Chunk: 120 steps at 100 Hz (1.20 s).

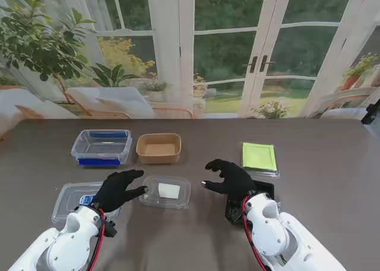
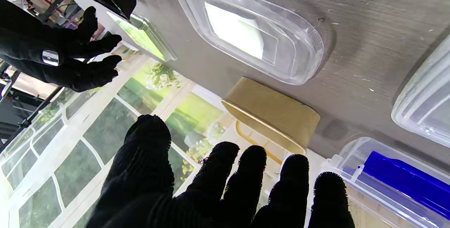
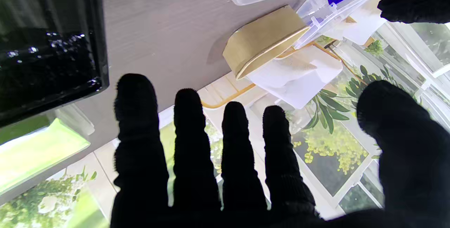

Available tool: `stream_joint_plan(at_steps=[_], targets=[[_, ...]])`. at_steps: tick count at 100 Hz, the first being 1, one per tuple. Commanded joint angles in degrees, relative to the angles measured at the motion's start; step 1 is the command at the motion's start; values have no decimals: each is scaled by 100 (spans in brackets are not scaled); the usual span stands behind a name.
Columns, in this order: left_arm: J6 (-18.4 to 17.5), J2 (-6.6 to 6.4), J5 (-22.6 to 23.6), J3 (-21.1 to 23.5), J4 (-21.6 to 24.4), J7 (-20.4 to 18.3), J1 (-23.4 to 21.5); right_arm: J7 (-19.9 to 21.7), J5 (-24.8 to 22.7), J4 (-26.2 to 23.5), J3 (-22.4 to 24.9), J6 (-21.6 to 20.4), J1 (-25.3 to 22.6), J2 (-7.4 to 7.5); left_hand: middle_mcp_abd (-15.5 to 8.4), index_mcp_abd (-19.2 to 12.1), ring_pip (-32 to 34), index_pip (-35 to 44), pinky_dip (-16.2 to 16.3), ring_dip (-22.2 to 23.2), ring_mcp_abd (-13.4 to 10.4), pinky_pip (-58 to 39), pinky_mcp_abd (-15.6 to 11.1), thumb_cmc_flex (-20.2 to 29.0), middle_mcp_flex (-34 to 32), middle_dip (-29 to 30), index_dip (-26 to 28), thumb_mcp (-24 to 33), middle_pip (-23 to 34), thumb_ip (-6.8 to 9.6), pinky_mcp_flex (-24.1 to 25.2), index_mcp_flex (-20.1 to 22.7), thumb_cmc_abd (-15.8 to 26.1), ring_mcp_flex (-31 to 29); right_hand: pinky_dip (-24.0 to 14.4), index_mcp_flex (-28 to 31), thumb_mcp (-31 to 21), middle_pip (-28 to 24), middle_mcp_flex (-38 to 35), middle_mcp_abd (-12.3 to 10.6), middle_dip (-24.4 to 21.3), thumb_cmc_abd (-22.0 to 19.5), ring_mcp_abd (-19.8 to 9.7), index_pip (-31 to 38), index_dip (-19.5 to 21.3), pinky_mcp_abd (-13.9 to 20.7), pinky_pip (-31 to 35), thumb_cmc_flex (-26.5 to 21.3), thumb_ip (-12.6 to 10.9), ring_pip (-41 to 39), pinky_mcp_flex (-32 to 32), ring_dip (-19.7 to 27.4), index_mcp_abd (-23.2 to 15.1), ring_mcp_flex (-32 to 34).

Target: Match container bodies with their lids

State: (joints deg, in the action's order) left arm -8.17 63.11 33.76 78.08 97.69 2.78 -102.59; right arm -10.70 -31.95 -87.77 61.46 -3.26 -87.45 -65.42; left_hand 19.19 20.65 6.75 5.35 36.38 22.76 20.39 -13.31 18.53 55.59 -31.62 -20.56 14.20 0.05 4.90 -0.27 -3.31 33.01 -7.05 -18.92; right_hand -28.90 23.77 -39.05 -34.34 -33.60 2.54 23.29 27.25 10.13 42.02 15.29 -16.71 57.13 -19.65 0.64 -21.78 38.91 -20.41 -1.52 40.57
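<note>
both hands spread and holding nothing, left hand (image 1: 117, 189) over a clear lid (image 1: 72, 201), right hand (image 1: 230, 177) hovering by a black tray (image 1: 263, 189), another clear lid (image 1: 165, 192) between them, kraft box (image 1: 158, 148) and blue-clip tub (image 1: 102, 146) farther back, green lid (image 1: 259, 157) off right on the desk (image 1: 320, 164)

1. Clear plastic container with blue latches (image 1: 101, 146): open, upright, far left of the table.
2. Brown paper box (image 1: 158, 148): open, upright, just right of it.
3. Clear lid with a white label (image 1: 165, 191): flat, nearer to me than the paper box.
4. Clear lid with a blue mark (image 1: 74, 199): flat, near left.
5. Green lid (image 1: 259, 157): flat, right side.
6. Black container (image 1: 261, 189): nearer to me than the green lid, mostly hidden.
</note>
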Motion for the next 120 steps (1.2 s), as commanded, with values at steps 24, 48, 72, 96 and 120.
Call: stream_joint_plan(at_steps=[24, 48, 72, 96, 120], targets=[[166, 41, -100, -60, 4, -65, -15, 30, 205, 201, -245, 65, 200, -92, 37, -21, -55, -17, 40, -29, 63, 221, -56, 136, -96, 65, 28, -18, -9, 89, 91, 40, 110, 13, 23, 81, 169, -9, -56, 59, -65, -82, -3, -75, -45, 81, -90, -8, 80, 62, -2638, 40, -27, -90], [227, 18, -98, -103, -11, -189, 55, 47, 300, 309, -228, 125, 237, -108, 67, -25, -57, -33, 58, -25, 79, 204, -31, 111, -83, 67, 20, -25, -15, 87, 63, 18, 176, 8, 6, 215, 190, -15, -235, 184, -73, -249, 60, -82, -52, -42, -35, 7, 76, 26, -2528, 32, 49, 39], [452, 0, -85, -53, 104, -336, 62, 129, 520, 336, -274, 338, 324, -138, 240, 1, 156, -46, 641, 217, 326, -273, 254, 229, -187, 69, -24, -40, 4, 43, -378, 113, 576, -296, -76, 482, 278, 13, -664, 378, -87, -405, 251, -190, -101, -238, 297, -128, 47, -106, -2152, -25, 142, 388], [778, -101, 41, 140, 225, -909, 116, 576, 415, 38, -440, 824, 498, -60, 456, 80, 423, -62, 1181, 539, 475, -557, 395, 407, -525, -71, -96, -48, 113, 48, -716, 253, 690, -550, -282, 575, 319, -1, -1044, 466, -8, -489, 391, -295, -133, -430, 1054, -177, 3, -664, -1559, -315, 156, 967], [1174, -247, 326, 206, 287, -1692, 276, 1289, 263, -264, -723, 1502, 715, 73, 743, 459, 2102, -72, 2676, 2367, 891, -3326, 398, 768, -1216, -1777, -217, 3, 724, 119, -675, 293, 787, -959, -1004, 906, 247, -906, -2317, 648, 784, -610, 389, -449, -192, -854, 2850, -232, -67, -3424, 135, -1350, 278, 2922]])
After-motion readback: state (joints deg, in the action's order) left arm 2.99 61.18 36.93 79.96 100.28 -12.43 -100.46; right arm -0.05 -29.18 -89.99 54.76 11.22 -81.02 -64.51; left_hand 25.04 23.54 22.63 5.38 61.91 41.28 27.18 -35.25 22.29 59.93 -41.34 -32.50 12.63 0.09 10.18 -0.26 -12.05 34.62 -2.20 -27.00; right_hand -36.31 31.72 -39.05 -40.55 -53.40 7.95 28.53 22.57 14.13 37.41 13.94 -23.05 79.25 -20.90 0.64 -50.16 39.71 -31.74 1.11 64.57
